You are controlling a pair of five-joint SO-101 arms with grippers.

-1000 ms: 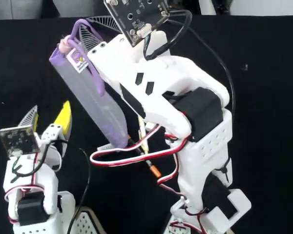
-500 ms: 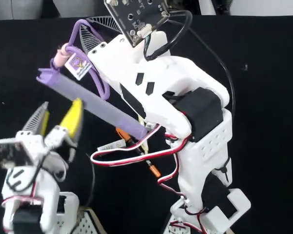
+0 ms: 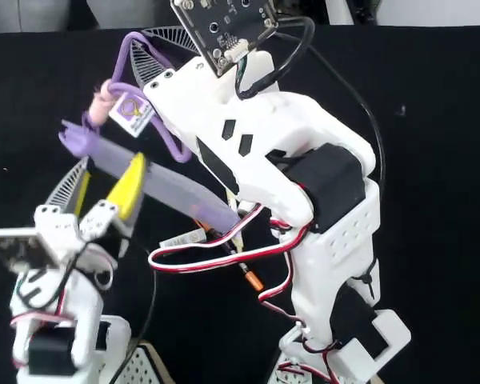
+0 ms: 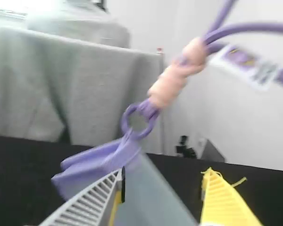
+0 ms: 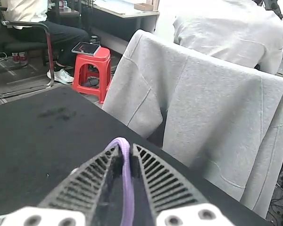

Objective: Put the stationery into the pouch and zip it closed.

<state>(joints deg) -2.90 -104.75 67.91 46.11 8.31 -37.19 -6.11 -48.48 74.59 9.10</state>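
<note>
- Reading the right gripper (image 5: 125, 143) first: its ribbed fingers are pinched narrow on the purple cord (image 5: 126, 188), so the pouch (image 3: 180, 190) hangs from that cord.
- My left gripper (image 3: 102, 182) stands wide, with the grey finger (image 4: 96, 197) on one side and the yellow finger (image 4: 221, 200) on the other. The pouch's body lies between them, and I cannot tell whether either finger touches it.
- The pouch's long axis runs slantwise through the gap between the left fingers. Its tab end, with the ring (image 4: 137, 120) and the peach pull (image 4: 174, 82), lies just beyond the fingertips, and the other end trails away under the right arm.
- I judge the left arm the nearer one for a grasp. Closing where it stands should catch the body just short of the tab.
- Whether any stationery is inside the pouch, I cannot tell.
</note>
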